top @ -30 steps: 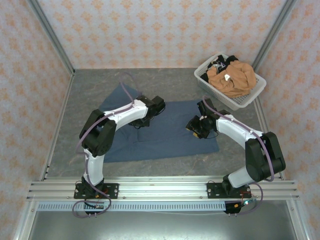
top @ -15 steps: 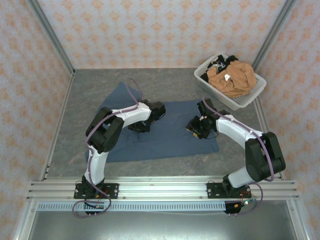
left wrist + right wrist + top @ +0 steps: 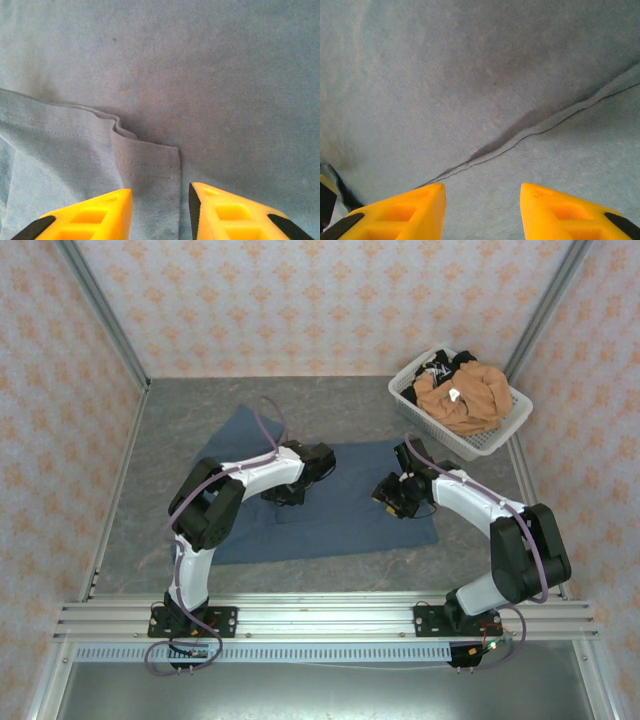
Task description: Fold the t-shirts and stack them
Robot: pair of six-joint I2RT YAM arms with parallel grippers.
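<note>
Blue shirt (image 3: 340, 515) lies spread flat mid-counter (image 3: 165, 440), one sleeve pointing far left. Left claw (image 3: 284, 496) is low over its left-centre, yellow fingers (image 3: 95, 215) parted. A folded hem flap (image 3: 150, 170) lies in the gap, not pinched. Right claw (image 3: 392, 497) is over the shirt's right part, also parted, holding nothing, with a fold edge (image 3: 530, 127) just ahead. Far right: white basket (image 3: 505, 430), orange shirt (image 3: 470, 400) on top of darker ones (image 3: 440, 368).
</note>
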